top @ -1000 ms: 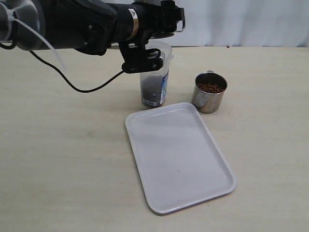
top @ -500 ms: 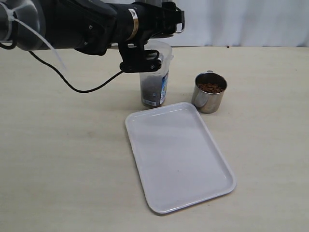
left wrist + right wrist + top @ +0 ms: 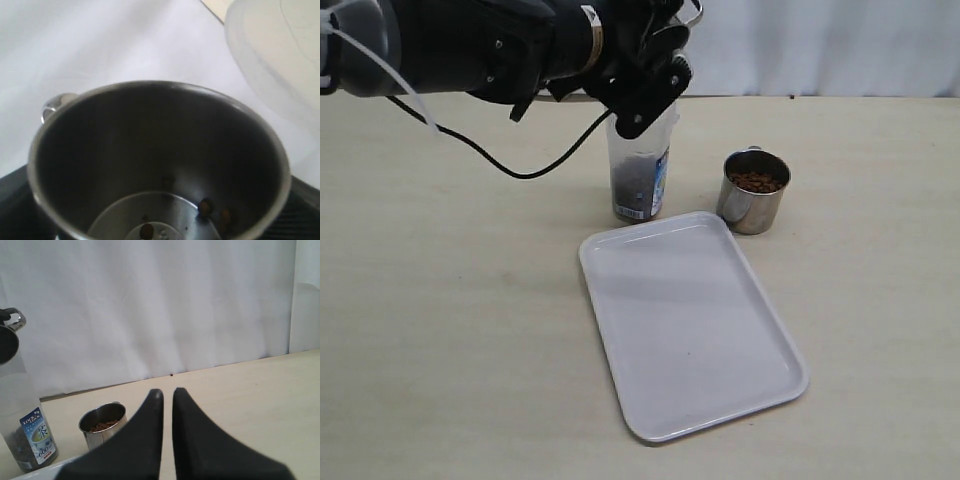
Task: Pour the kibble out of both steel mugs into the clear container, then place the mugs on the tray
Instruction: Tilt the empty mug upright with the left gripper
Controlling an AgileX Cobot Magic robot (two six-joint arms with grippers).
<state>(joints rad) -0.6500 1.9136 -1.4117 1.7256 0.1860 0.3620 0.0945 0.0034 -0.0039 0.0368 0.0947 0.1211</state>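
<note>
The left end effector (image 3: 655,40) reaches in from the left of the exterior view and hangs above the clear container (image 3: 642,170). It is clenched on the held mug (image 3: 150,165): dark fingers (image 3: 17,205) show on either side of the steel wall in the left wrist view. That mug is tipped, its mouth near the container's wide rim, its small handle (image 3: 692,12) sticking out past the arm. Inside it only a few pellets of kibble (image 3: 205,206) lie at the bottom; the rest of the wall is bare metal.

The clear container stands upright on the counter (image 3: 470,330), its lower part dark with kibble and its blue label facing the tray (image 3: 690,320). The white tray lies flat just in front of the container, not touching it. The second mug (image 3: 754,190) stands upright to the right of the container, just beside the tray's far right corner, brown kibble filling it near the rim.

The right end effector (image 3: 167,395) is clenched on nothing, its two black fingers almost meeting. It sits well apart from the second mug, which stands beyond it and to one side on the counter
</note>
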